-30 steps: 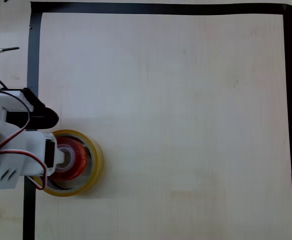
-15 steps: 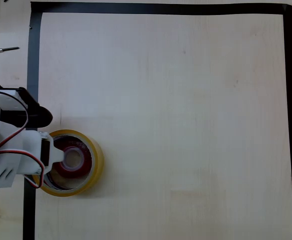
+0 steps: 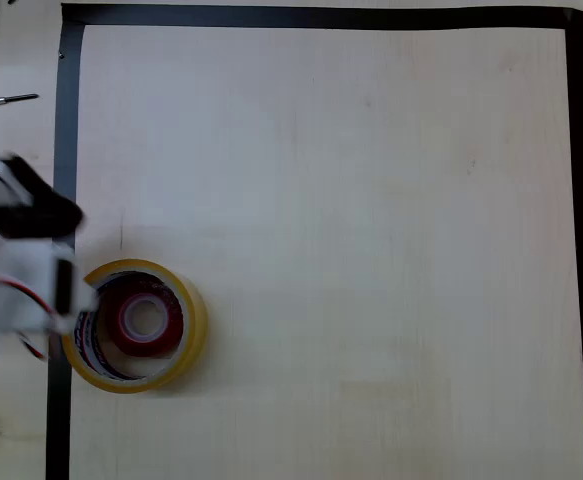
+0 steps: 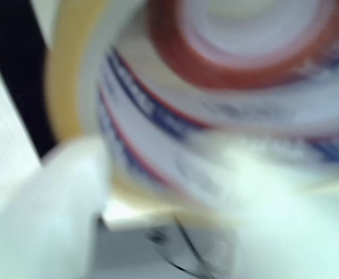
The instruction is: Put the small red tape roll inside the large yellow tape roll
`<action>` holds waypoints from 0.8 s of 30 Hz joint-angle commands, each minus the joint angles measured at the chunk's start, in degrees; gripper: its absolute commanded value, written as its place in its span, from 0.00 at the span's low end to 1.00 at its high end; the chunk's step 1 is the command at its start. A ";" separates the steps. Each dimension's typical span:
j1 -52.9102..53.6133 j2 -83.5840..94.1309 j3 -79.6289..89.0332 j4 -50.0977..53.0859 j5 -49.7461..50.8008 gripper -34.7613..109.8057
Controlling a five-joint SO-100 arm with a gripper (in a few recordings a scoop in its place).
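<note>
The small red tape roll [image 3: 143, 320] lies inside the large yellow tape roll [image 3: 193, 322], lower left overhead. My blurred gripper [image 3: 71, 300] sits at its left rim; I cannot tell its state.

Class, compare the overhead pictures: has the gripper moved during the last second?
Yes. The gripper has drawn back leftward off the small red tape roll, across the black border tape.
</note>
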 commanded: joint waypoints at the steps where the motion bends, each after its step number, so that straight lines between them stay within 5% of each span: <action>1: -7.56 22.41 3.78 3.60 -1.76 0.24; 12: -6.15 57.22 51.15 -22.15 5.45 0.24; 24: -1.67 67.06 53.53 -13.45 14.06 0.24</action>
